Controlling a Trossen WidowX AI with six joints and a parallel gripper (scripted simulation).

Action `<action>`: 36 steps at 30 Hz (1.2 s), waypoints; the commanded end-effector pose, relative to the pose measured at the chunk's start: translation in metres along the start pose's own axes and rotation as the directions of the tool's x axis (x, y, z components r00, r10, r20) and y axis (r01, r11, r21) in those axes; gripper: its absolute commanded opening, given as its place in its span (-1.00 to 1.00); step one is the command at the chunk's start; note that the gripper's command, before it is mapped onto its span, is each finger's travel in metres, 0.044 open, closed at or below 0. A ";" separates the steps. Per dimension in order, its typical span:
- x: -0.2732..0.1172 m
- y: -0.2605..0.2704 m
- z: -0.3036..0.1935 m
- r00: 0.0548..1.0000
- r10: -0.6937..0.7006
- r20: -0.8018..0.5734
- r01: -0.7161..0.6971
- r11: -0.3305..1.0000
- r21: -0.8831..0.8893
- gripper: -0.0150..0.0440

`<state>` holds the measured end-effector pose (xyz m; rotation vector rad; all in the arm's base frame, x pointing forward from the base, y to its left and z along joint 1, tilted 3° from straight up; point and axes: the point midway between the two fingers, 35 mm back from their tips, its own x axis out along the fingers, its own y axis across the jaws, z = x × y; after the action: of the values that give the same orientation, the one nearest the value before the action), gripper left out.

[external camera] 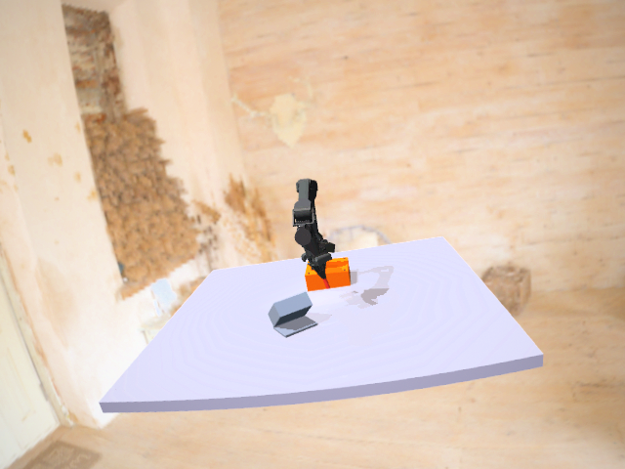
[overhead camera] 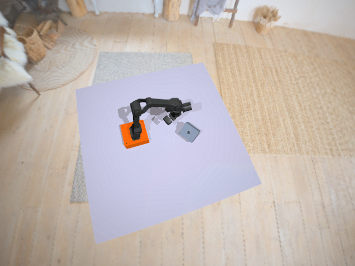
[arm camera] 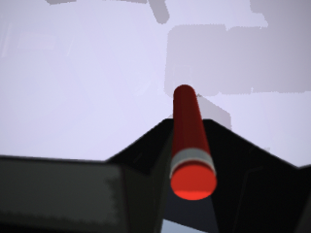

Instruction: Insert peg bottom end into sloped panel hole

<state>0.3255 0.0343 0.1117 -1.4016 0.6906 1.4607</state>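
A red round peg (external camera: 326, 283) (arm camera: 187, 112) with a pale grey band near one end is held between the fingers of my gripper (external camera: 323, 276) (arm camera: 187, 127). The gripper is shut on it above the table. The peg leans in the exterior view, and its lower end sticks out below the fingertips, clear of the panel. The blue-grey sloped panel (overhead camera: 184, 132) (external camera: 289, 309) stands apart from the peg. Its small dark hole (overhead camera: 188, 132) shows in the top view and is hidden in the exterior view. The peg is hidden by the arm in the top view.
The orange base block (overhead camera: 123, 134) (external camera: 340, 277) carries the black arm (overhead camera: 162, 103) (external camera: 305, 201), which reaches out over the pale lilac table (overhead camera: 160, 183) (external camera: 227, 363). Arm shadows lie on the table. Part of a blue-grey surface shows between the fingers at the bottom of the wrist view.
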 end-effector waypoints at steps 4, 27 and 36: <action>-0.003 0.000 -0.008 1.000 -0.022 0.011 0.022 0.998 0.055 -0.49; -0.014 0.006 -0.034 0.995 -0.090 0.034 0.080 0.970 0.231 -0.49; -0.018 0.008 -0.045 0.992 -0.118 0.040 0.101 0.949 0.298 -0.49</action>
<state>0.3336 -0.0098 0.1184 -1.1644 0.7471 1.2659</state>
